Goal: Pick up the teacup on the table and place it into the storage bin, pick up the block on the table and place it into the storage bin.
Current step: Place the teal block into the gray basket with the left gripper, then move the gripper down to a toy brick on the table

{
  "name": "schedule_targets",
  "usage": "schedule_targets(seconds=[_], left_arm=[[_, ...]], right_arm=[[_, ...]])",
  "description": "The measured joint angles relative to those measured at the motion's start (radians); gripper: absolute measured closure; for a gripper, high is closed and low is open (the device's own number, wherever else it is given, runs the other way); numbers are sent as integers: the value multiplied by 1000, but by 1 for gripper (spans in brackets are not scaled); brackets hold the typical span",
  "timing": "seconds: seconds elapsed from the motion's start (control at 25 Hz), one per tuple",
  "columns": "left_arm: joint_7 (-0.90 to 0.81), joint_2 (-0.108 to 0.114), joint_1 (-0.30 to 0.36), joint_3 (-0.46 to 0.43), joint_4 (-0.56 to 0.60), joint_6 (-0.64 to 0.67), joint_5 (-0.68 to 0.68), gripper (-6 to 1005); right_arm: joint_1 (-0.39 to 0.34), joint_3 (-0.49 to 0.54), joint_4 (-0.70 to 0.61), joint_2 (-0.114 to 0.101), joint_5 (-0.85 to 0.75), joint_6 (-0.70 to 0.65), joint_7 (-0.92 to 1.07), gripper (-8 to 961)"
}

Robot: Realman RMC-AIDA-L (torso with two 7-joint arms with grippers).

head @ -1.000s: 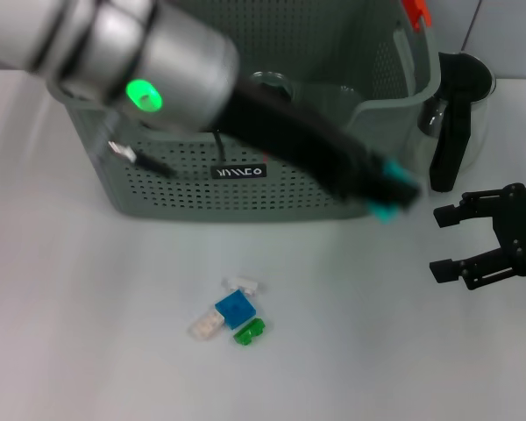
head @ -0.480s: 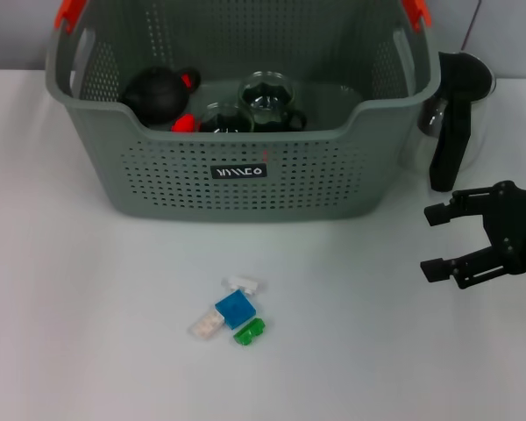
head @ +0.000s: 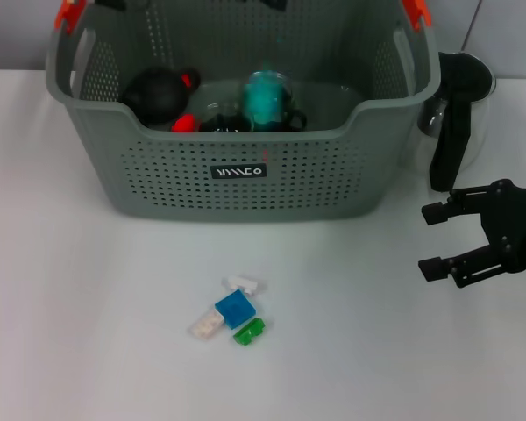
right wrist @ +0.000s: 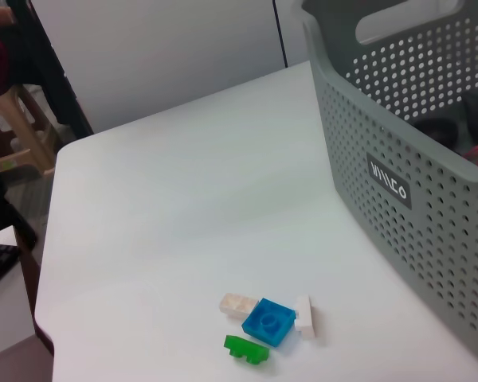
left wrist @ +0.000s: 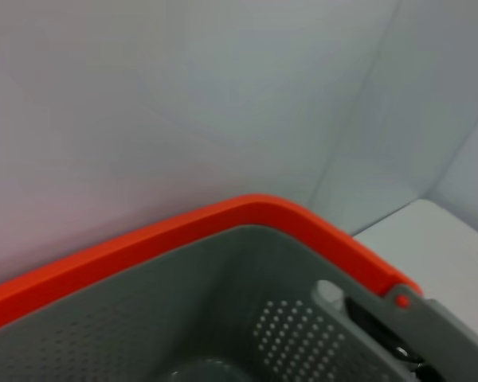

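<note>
Grey-green perforated plastic forms the storage bin [head: 245, 167], which is set at the twelve o'clock side of the white desk [head: 88, 307]; orange-red tabs [head: 67, 12] mark its far corners. Inside it, a black round teapot [head: 158, 92] is seen towards ten o'clock, a small red item [head: 185, 122] just beside it, and two clear glass teacups [head: 223, 118] near the front wall. A blurred teal shape [head: 263, 96] is seen over the rear cup; what it is cannot be told. A small black label [head: 238, 172] with white letters is fixed to the front wall; the lettering cannot be read with certainty.

On the desk at six o'clock, a cluster of blocks is found: a blue block [head: 235, 308] in the middle, a white piece [head: 244, 283] and a pale translucent piece [head: 206, 325] touching it, and a green piece [head: 249, 331] just beside it.

A glass pitcher [head: 460, 114] with a black handle stands at two o'clock, beside the bin.

At three o'clock the right hand [head: 440, 239] is held above the desk, fingers spread and empty. The left hand is partly seen over the bin; the bin's orange rim appears in its wrist view.
</note>
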Motion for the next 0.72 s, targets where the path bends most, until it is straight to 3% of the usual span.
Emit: schedule_targets(seconds=[0.12, 0.28, 0.4, 0.6, 0.64, 0.72], left_arm=[[3, -9, 14, 4, 33, 9, 2, 422], [16, -41, 69, 10, 180, 48, -4, 271], [36, -80, 137, 10, 364, 160, -48, 166], [124, -194, 291, 40, 691, 380, -116, 48], [135, -204, 336, 81, 739, 394, -123, 50], [142, -205, 416, 189, 799, 392, -137, 53]], right_arm=[[5, -1, 0, 0, 0, -1, 1, 9], [10, -1, -1, 1, 0, -2, 1, 9], [11, 0, -1, 2, 0, -1, 5, 9], [12, 3, -2, 8, 0, 9, 17, 9], [12, 4, -2, 11, 0, 12, 18, 9], [10, 7, -1, 15, 1, 19, 18, 9]])
